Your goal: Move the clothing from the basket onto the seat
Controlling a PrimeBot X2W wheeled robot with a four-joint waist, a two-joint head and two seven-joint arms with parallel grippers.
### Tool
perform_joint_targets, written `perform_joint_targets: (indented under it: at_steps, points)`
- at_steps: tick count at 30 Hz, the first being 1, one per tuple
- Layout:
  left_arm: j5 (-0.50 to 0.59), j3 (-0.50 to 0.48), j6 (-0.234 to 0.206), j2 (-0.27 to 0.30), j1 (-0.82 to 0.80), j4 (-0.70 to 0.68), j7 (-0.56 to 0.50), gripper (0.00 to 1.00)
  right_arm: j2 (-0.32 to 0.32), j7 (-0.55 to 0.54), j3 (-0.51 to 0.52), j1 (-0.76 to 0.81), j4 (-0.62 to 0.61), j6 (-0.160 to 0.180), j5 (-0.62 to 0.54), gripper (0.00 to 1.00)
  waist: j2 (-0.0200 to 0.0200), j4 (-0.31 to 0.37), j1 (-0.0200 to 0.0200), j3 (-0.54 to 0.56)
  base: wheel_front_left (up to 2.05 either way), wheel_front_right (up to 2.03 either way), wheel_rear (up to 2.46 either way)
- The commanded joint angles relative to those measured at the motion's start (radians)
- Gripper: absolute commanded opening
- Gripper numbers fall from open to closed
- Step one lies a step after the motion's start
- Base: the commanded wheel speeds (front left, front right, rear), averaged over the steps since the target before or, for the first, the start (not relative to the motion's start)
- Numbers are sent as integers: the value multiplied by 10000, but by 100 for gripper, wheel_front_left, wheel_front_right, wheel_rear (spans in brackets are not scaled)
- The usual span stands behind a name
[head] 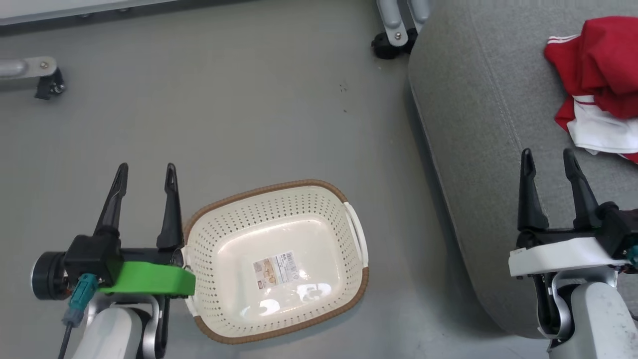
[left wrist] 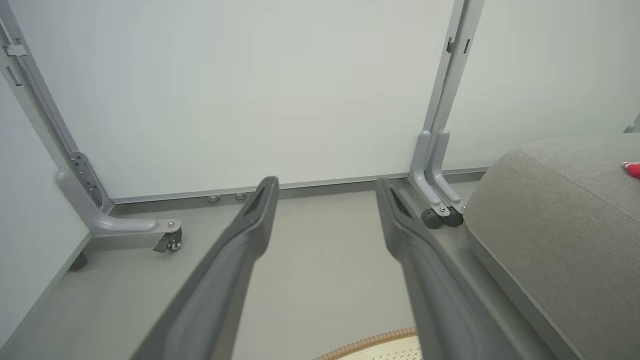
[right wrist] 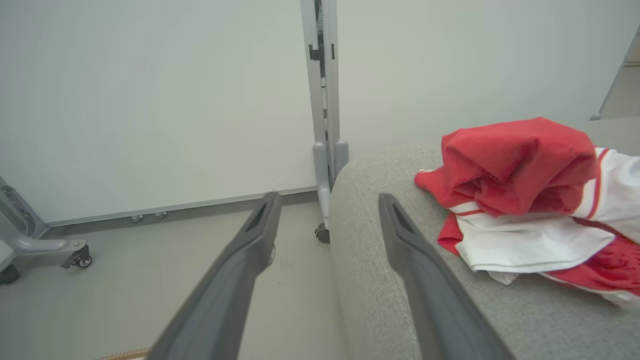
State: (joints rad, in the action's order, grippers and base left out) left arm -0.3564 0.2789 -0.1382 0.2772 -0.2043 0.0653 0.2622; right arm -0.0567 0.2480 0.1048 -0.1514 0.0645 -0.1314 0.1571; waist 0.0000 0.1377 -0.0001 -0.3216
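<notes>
Seemingly the job is not yet at its closing stage, so the care now lies in fetching the clothing. At the left, the left gripper point(head: 146, 169) hovers over the floor point(head: 249, 99) just beside the basket's rim, its two fingers spread wide with nothing between them. The basket point(head: 264, 188) sits on the floor and holds no garment; the paper label point(head: 276, 271) on its bottom is plain to see. To its right rises the seat point(head: 473, 124), and over the seat's front part the right gripper point(head: 547, 154) hangs with fingers parted and empty. Near it, further right, the clothing point(head: 605, 55) lies in a crumpled red and white heap on the seat. I judge the clothing remains to be fetched. A good finish means getting the clothing into the basket without snagging a fold or nudging the basket, since a snagged fold could drag cloth off the edge.
</notes>
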Motion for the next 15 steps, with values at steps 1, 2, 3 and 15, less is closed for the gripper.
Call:
perform_joint_targets:
  at_steps: [1,2,3,15]
  points:
    - [146,-232,21,-71,380,34,28,100,-13,-46,-92,219,-83,13,-41,100,0,-793,1,805,0,0,0]
    - [162,-453,66,-150,514,54,29,100,-11,-73,-181,308,-144,13,-79,100,0,-872,1,901,0,0,0]
    - [215,-599,122,-199,619,101,28,100,-9,-93,-230,381,-191,13,-133,100,0,-934,1,989,0,0,0]
    - [769,-2164,833,-952,2109,394,31,100,31,-719,-933,1571,-1027,13,-470,100,0,-1107,1,2012,0,0,0]
